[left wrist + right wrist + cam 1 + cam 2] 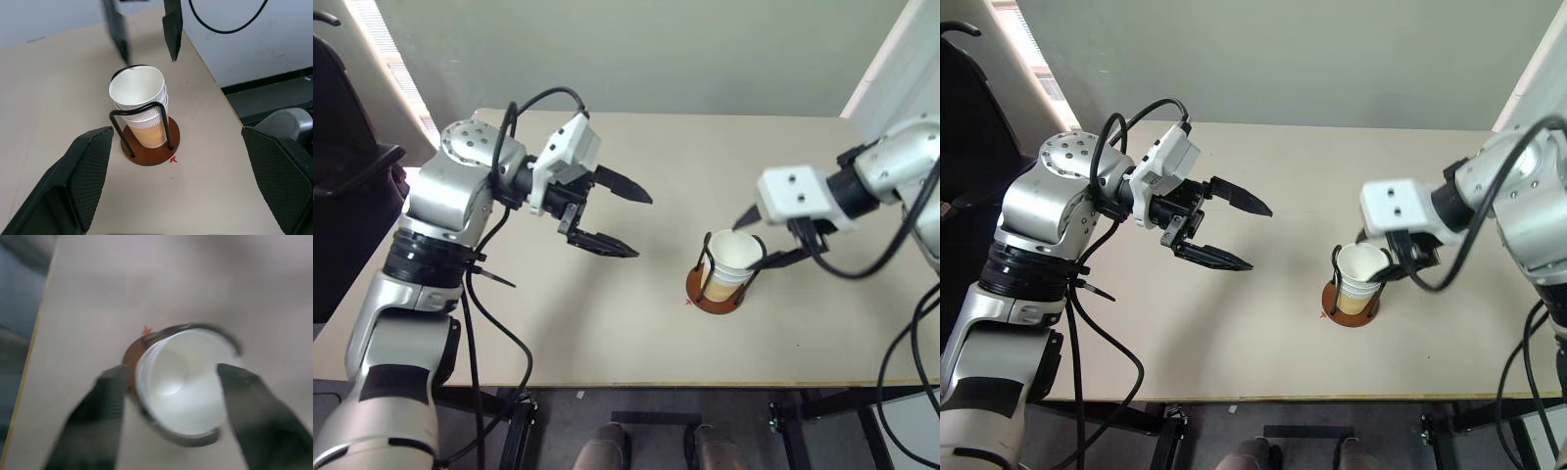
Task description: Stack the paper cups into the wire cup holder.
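Now | paper cups nested in wire cup holder, near table's front edge | right gripper parted around top cup, left gripper wide apart, nothing held | risk: rim snagged on withdrawal, stack tipped.

Beige table, pale top, sits on dark metal legs showing below its front edge. Small red mark on the tabletop. Plain grey-green wall behind the far edge; dark chair off the table's left side, grey floor past the front edge.
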Robot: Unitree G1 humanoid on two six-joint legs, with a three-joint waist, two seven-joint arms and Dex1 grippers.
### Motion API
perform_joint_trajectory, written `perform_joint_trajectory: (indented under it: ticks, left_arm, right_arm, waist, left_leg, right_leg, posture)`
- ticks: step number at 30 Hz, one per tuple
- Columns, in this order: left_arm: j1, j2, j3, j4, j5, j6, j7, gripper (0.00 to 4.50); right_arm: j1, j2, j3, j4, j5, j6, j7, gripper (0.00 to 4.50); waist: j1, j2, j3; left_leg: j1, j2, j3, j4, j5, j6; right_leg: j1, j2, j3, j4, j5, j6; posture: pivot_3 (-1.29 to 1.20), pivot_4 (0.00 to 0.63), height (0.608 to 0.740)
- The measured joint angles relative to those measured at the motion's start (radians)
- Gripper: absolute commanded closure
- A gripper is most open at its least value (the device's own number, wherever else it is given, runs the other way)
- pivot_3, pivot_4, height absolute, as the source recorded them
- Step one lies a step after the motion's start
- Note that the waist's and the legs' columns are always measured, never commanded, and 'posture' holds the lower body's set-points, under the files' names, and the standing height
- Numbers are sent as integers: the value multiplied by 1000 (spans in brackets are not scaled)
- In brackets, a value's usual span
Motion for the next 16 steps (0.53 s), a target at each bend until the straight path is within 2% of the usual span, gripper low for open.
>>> perform_joint_trajectory:
  ticks: [3,6,9,16]
  left_arm:
    - [2,10,1,0,9,11,2,0]
    - [8,17,32,0,9,56,40,0]
    - [42,40,92,-1,6,113,101,0]
    - [149,119,172,-22,2,185,153,0]
  right_arm:
    - [-55,1,-98,29,73,208,-55,1126]
    - [-39,-4,-213,46,135,386,-133,1126]
    - [108,-35,-298,51,168,458,-197,1126]
    - [359,-96,-419,-2,242,469,-275,1126]
  waist:
    - [3,0,0]
    - [4,0,0]
    - [7,0,0]
    - [6,0,0]
  left_leg:
    - [-1,0,0,0,0,0]
    - [-1,0,0,0,-1,-1]
    - [1,0,0,-1,-2,-3]
    - [2,1,0,-7,1,-7]
  right_leg:
    - [0,0,0,-1,-2,-3]
    - [0,0,0,-2,-3,-4]
    - [1,0,0,-1,-2,-2]
    - [-2,1,0,0,-2,-1]
  posture:
    - [0,150,740]
    - [0,150,740]
    - [0,150,740]
    - [0,150,740]
